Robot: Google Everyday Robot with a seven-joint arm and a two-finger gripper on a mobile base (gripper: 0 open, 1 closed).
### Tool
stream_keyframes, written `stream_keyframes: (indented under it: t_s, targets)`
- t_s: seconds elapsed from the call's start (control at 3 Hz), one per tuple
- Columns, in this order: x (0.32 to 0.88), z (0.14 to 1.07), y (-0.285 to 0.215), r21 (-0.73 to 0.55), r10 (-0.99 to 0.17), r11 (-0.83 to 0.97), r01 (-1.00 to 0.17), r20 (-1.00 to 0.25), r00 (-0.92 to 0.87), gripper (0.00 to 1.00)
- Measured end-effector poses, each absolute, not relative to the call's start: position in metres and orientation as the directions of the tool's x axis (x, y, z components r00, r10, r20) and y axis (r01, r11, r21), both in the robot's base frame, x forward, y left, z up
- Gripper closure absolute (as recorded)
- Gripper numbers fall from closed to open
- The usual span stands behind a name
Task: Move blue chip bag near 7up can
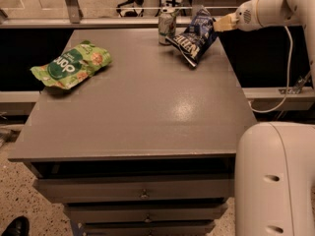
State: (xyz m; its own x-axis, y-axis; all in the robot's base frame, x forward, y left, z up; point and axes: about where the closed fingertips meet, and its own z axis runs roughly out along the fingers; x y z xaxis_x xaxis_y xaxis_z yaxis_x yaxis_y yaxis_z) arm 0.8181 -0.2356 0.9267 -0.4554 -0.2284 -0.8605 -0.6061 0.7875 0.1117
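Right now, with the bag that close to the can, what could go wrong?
The gripper is letting go of the blue chip bag, beside the 7up can at the far edge of the table. A push leftward could tip the can, perhaps off the back. The bag hangs tilted from one pinched edge, so it may slip free.

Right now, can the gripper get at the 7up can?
Probably not directly: the gripper, at the far right of the table, is still letting go of the blue chip bag, which sits between it and the 7up can.
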Motion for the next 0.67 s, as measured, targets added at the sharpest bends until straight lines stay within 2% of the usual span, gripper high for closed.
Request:
stream_keyframes:
  t_s: [0.33, 0.67]
  targets:
    - [0.820, 0.924, -0.221, 0.116, -0.247, 0.771, -0.627, -0.853, -0.461, 0.36]
    - [0.818, 0.923, -0.207, 0.131, -0.254, 0.744, -0.656, -0.852, -0.458, 0.04]
